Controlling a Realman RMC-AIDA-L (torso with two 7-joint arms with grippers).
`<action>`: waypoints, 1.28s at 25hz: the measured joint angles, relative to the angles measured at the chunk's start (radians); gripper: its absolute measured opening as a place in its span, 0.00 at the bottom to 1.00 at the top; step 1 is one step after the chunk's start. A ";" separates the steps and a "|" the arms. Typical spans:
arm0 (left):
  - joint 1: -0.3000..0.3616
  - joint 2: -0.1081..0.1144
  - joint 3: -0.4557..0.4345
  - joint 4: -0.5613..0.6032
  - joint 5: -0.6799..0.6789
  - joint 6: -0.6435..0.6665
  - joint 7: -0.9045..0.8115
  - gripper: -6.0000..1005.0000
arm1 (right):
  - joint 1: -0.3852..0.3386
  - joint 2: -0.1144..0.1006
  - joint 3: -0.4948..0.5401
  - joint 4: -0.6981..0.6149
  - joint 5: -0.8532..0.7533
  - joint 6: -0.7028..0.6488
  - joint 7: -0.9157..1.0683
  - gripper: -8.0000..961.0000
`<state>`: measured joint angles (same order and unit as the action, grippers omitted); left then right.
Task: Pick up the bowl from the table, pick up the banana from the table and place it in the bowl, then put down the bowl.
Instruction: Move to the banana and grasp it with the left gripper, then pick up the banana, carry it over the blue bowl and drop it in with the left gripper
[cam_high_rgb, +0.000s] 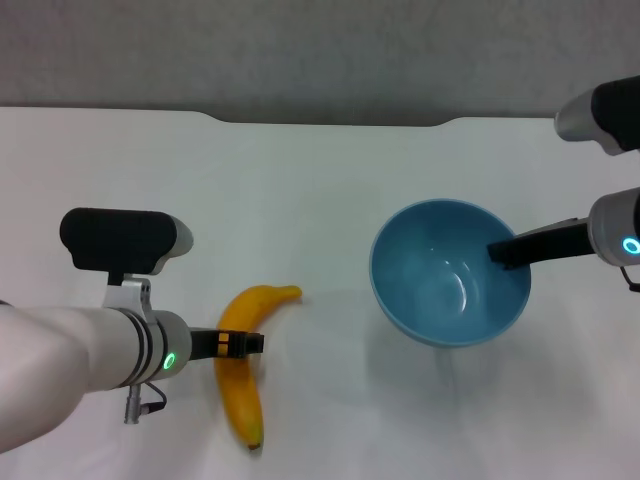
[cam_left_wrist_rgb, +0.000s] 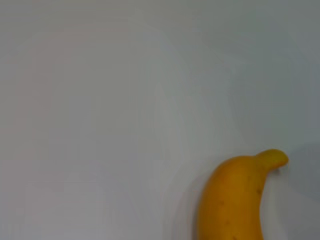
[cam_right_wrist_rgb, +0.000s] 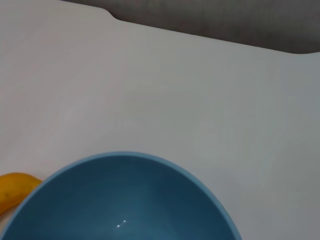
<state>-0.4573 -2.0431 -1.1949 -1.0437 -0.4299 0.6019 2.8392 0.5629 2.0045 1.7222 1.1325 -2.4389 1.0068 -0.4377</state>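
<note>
Left gripper (cam_high_rgb: 252, 343) over banana (cam_high_rgb: 243, 395) (right gripper (cam_high_rgb: 497, 253) seemingly on bowl (cam_high_rgb: 440, 300) rim)

White table (cam_high_rgb: 300, 180) w/ banana (cam_high_rgb: 243, 385) on it, bowl (cam_high_rgb: 440, 300) held above.

**Open table between fruit and bowl**

Bare table (cam_high_rgb: 330, 190) lies between banana (cam_high_rgb: 243, 360) at 7 o'clock and bowl (cam_high_rgb: 450, 272) at 4 o'clock. The left gripper (cam_high_rgb: 240, 343) overlaps the banana's middle; the right gripper (cam_high_rgb: 500, 252) crosses the bowl's 3 o'clock rim.
</note>
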 joint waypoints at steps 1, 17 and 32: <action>0.000 0.000 0.000 0.002 0.000 -0.003 0.000 0.77 | -0.002 0.000 0.002 0.001 0.000 0.000 0.000 0.07; -0.006 0.000 -0.003 0.027 -0.003 -0.007 -0.004 0.55 | -0.005 -0.001 0.004 0.003 0.000 0.001 -0.002 0.08; 0.077 0.010 -0.087 -0.120 0.065 0.004 0.002 0.55 | -0.027 0.000 0.000 -0.003 0.000 -0.016 -0.002 0.08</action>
<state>-0.3806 -2.0329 -1.2815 -1.1636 -0.3653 0.6061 2.8407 0.5362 2.0048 1.7220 1.1296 -2.4391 0.9911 -0.4402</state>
